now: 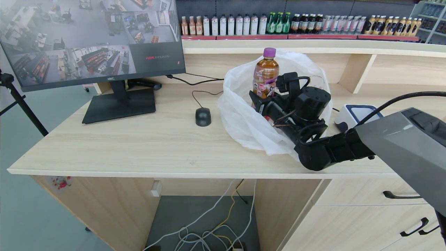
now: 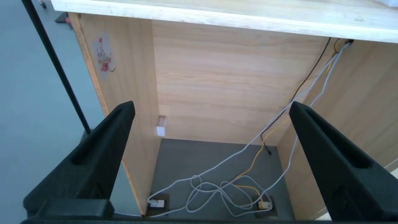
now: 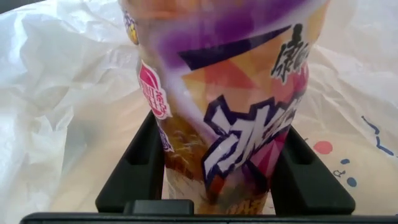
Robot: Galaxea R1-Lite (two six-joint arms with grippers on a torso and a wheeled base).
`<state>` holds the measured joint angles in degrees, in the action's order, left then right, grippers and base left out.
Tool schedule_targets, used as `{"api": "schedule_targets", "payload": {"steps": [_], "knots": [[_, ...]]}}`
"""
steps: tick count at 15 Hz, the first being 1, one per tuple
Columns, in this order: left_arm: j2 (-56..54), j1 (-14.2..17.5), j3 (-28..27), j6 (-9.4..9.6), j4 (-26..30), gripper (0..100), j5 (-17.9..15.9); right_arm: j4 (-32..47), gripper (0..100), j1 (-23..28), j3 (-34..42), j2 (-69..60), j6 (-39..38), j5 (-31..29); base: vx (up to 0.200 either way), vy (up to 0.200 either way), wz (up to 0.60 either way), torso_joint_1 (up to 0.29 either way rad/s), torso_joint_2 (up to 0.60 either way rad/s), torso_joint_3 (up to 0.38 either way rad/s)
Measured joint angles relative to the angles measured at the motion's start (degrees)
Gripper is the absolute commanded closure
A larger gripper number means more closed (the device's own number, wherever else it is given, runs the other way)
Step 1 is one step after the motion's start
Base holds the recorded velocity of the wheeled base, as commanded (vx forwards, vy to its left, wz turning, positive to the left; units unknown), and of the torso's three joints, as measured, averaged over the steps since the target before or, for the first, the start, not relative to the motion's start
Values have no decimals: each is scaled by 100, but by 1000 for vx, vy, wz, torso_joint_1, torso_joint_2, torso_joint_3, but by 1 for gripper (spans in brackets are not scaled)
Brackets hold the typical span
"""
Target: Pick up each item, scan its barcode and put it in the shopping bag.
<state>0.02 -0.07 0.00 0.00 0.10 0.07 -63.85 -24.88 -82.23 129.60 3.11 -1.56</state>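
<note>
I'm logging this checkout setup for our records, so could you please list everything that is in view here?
bottle: one, amber with purple cap, upright in the shopping bag's mouth
shopping bag: one, white, on the counter, right of centre
scanner: one, white and blue, right of the bag
counter: one, light wood, across the front
monitor: one, black, counter's left end
mouse: one, black, between monitor and bag
shelf bottles: many, mixed colours, row behind the counter
cables: several, white and yellow, floor under the counter
left pincer: one, black, open, low before the counter's front
right pincer: one, black, shut on the bottle
</note>
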Motion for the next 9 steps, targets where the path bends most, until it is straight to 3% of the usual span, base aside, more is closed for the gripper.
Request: {"api": "schedule_targets", "payload": {"steps": [4, 5, 9], "knots": [[0, 0, 0, 0, 0, 0, 0, -27, 100, 9, 69, -35, 68, -7, 0, 0, 0, 0, 0, 0], [0, 0, 0, 0, -2, 0, 0, -28, 0, 9, 74, -41, 68, -10, 0, 0, 0, 0, 0, 0], [0, -2, 0, 0, -2, 0, 0, -63, 0, 13, 76, -93, 68, -10, 0, 0, 0, 0, 0, 0]]}}
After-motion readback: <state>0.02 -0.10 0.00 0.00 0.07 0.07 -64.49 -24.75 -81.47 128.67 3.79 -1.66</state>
